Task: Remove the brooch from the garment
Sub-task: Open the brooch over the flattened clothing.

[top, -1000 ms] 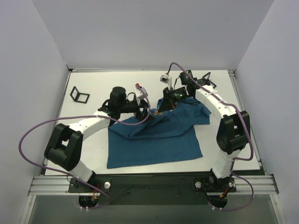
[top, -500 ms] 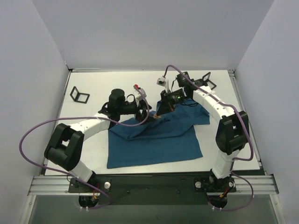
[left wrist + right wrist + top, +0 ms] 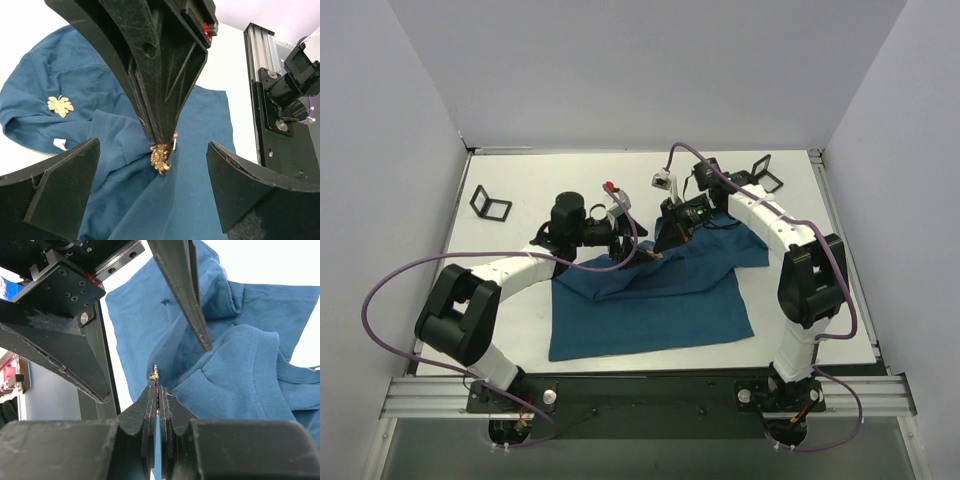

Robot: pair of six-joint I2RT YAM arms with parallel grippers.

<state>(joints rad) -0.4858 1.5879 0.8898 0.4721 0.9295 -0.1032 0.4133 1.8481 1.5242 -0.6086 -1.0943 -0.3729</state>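
Note:
The garment (image 3: 650, 295) is a dark teal T-shirt spread on the table, also seen in the left wrist view (image 3: 210, 125) and the right wrist view (image 3: 240, 355). The brooch (image 3: 161, 155) is a small gold ornament, and it is held in the air above the cloth. My right gripper (image 3: 161, 142) comes down from above and is shut on the brooch, whose pin (image 3: 156, 375) sticks out beyond the closed fingertips of that gripper (image 3: 157, 389). My left gripper (image 3: 152, 170) stands wide open around the brooch, touching nothing. From above, both grippers (image 3: 630, 245) (image 3: 665, 242) meet at the shirt's far edge.
A gold leaf-shaped ornament (image 3: 60, 105) and a white tag (image 3: 59, 144) lie on the shirt near its neck. Two black square frames (image 3: 490, 204) (image 3: 763, 172) stand at the far left and far right. White walls enclose the table; the aluminium rail (image 3: 260, 75) runs along the near edge.
The right gripper has shifted slightly toward the near side with the brooch. The left gripper has moved a little toward the near side, staying open.

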